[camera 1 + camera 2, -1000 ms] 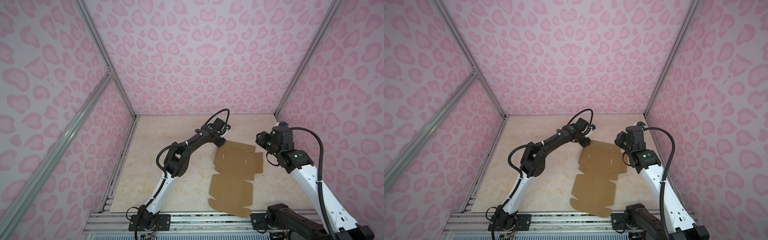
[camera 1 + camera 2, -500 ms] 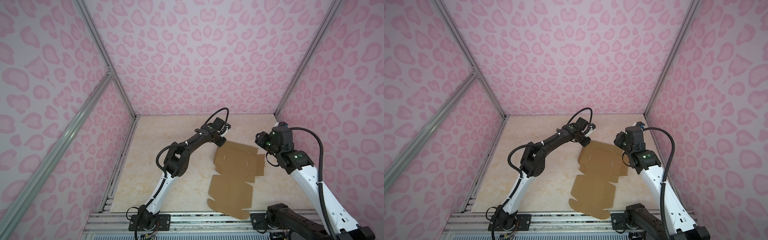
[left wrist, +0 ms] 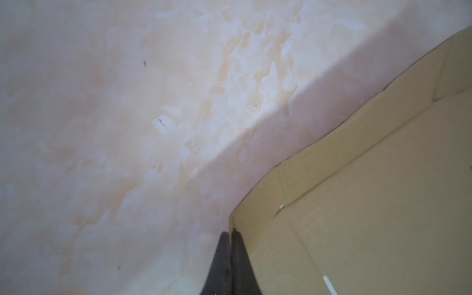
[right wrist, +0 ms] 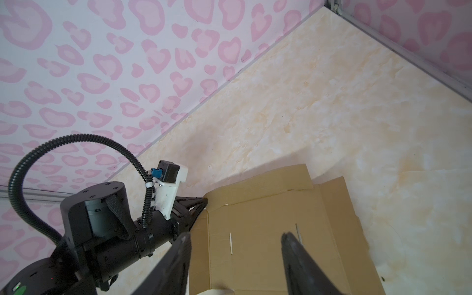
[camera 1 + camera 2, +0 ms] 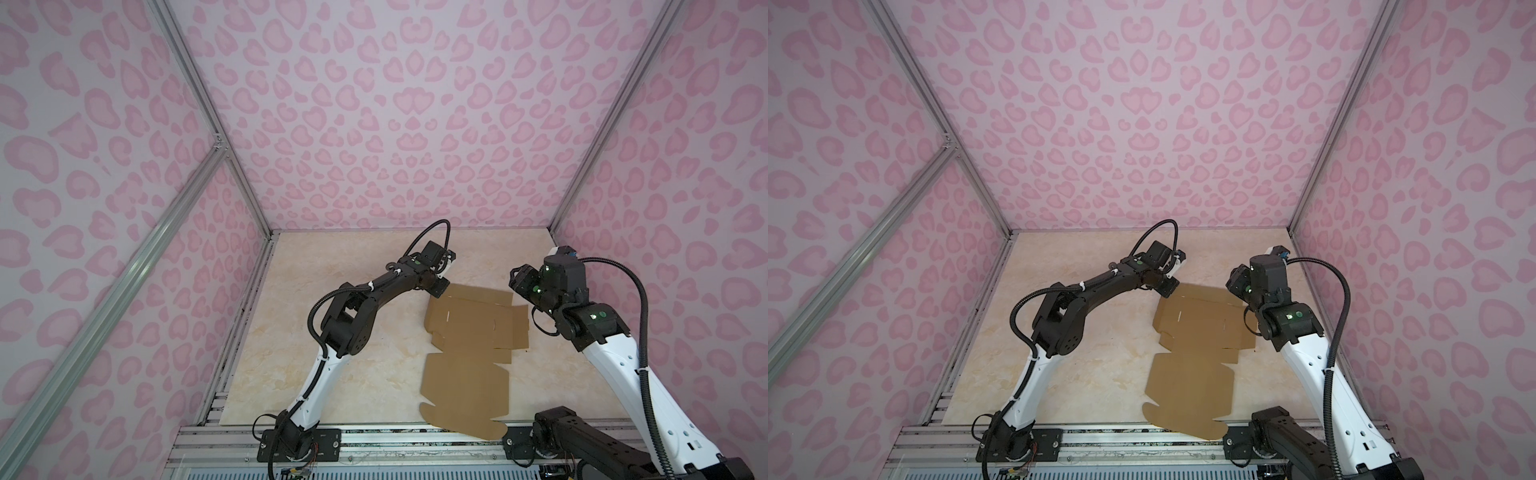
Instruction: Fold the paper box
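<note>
The paper box point(image 5: 469, 332) point(image 5: 1200, 332) is a flat brown die-cut sheet lying on the marbled table, right of centre. My left gripper point(image 5: 439, 290) point(image 5: 1168, 291) is at its far left corner. In the left wrist view the fingertips point(image 3: 224, 238) are pressed together, with the edge of the cardboard point(image 3: 383, 217) pinched between them. That far corner is raised slightly and casts a shadow. My right gripper point(image 5: 519, 282) point(image 4: 236, 245) hangs open over the far right part of the sheet point(image 4: 268, 217), touching nothing. The left gripper point(image 4: 196, 204) also shows in the right wrist view.
Pink heart-patterned walls close in the table on three sides. A metal rail point(image 5: 374, 436) runs along the front edge, and the sheet's near end overhangs it. The right arm's base point(image 5: 557, 432) stands beside that end.
The left gripper has shut on the sheet's far left corner, and the far edge has risen a little. The sheet has shifted slightly. The right arm has barely moved.
</note>
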Tool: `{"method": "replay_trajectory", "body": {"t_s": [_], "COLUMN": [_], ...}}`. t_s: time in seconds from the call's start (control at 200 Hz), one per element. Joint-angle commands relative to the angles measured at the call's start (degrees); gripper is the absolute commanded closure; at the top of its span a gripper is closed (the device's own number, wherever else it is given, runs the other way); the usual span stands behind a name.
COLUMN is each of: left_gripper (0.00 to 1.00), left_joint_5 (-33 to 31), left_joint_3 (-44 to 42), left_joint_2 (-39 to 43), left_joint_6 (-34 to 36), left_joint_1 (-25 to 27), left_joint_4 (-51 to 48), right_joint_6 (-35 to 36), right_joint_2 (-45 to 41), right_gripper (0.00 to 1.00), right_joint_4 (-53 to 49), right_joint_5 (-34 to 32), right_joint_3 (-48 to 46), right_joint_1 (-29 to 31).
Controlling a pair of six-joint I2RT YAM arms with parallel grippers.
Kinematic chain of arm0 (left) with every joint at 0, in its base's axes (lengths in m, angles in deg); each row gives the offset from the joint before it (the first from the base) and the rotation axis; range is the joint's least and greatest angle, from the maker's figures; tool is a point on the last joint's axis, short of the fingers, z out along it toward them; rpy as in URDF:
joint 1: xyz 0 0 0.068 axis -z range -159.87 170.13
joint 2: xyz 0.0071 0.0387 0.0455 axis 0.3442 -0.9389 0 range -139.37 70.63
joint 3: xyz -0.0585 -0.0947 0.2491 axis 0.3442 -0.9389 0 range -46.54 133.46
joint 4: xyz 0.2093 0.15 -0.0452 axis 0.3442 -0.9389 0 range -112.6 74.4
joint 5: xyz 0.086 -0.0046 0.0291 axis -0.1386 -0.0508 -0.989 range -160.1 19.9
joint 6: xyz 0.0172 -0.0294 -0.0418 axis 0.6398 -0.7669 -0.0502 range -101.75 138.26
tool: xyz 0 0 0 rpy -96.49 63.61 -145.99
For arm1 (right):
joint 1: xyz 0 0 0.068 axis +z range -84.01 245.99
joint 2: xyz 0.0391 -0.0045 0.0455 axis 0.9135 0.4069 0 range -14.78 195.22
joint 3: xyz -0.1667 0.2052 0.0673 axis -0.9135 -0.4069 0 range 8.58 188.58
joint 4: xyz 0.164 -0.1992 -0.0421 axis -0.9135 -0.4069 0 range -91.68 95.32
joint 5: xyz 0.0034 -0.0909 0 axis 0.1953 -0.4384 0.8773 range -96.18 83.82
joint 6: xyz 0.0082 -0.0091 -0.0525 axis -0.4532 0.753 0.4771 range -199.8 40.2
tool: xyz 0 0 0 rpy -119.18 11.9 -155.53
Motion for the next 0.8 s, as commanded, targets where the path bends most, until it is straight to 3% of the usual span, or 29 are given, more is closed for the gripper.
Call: {"method": "replay_trajectory", "body": {"t_s": [0.0, 0.135, 0.28, 0.5, 0.795], "left_gripper": [0.97, 0.97, 0.97, 0.97, 0.97], "left_joint_5": [-7.95, -13.24, -18.70, -22.62, -29.95], "left_joint_3": [-10.90, -24.33, -33.57, -41.41, -48.63], "left_joint_2": [21.15, 29.82, 36.21, 41.19, 41.47], "left_joint_6": [-3.38, -3.85, -1.27, 1.65, 3.45], "left_joint_1": [-0.02, 1.23, 3.62, 6.46, 8.96], "left_joint_4": [18.18, 32.93, 43.94, 53.78, 59.96], "right_joint_6": [-4.88, -8.31, -10.01, -14.53, -14.88], "right_joint_2": [1.42, 3.67, 5.65, 8.98, 4.22], "right_gripper": [0.41, 0.40, 0.40, 0.40, 0.40], "right_joint_4": [1.96, 4.06, 5.44, 8.63, 11.40], "right_joint_5": [5.88, 7.81, 5.63, 7.50, -1.99], "right_joint_3": [-1.08, -0.81, 1.06, 1.29, 0.44], "right_joint_1": [0.52, 2.97, 7.11, 8.55, 15.20]}}
